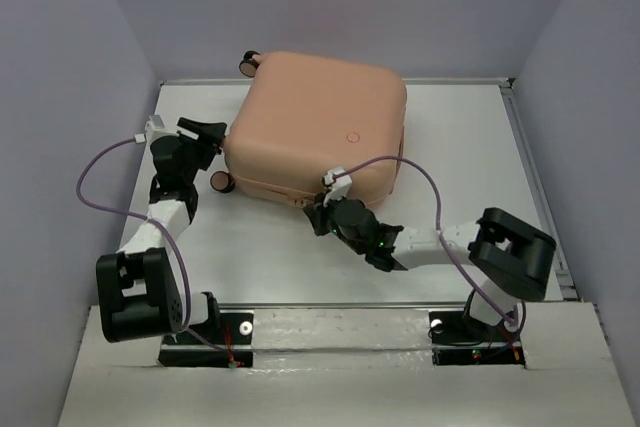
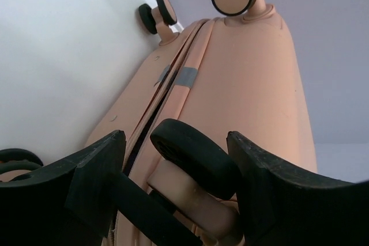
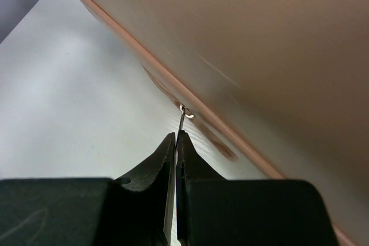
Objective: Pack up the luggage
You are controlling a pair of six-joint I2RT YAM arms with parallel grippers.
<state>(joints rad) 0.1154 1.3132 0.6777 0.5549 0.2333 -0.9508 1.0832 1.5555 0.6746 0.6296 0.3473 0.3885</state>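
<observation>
Backdrop: pale lavender walls (image 1: 60,47) box in a white table (image 1: 300,267), with your two arm bases at its near edge.
Right gripper (image 3: 175,137): your fingers are pressed together on the thin metal zipper pull (image 3: 182,120), which hangs at the near edge of the luggage (image 1: 315,122).
Left gripper (image 2: 176,137): your fingers stand apart, one on each side of a black caster wheel (image 2: 193,156) at the near-left corner. The wheel fills the space between them, so you are likely clamping it.
Luggage position: it lies flat with the lid down at the far middle of the table, its wheels pointing to your left.
Seam (image 2: 167,84): from the left wrist the two shells gape a little near the wheel, showing a dark slit. A patch of grey tape (image 2: 185,76) sits across the seam further along.
Contents: hidden, because the shells are together.
Step in hand: this looks like the zipping-shut stage, with your right arm on the pull and your left placed to brace the corner.
Next move: draw the pull along the seam line, not away from the shell, and keep the pinch firm on that slim tab. Your left side probably needs to keep hold of the wheel. Otherwise the case may slide or swing on the smooth table as you tug.
</observation>
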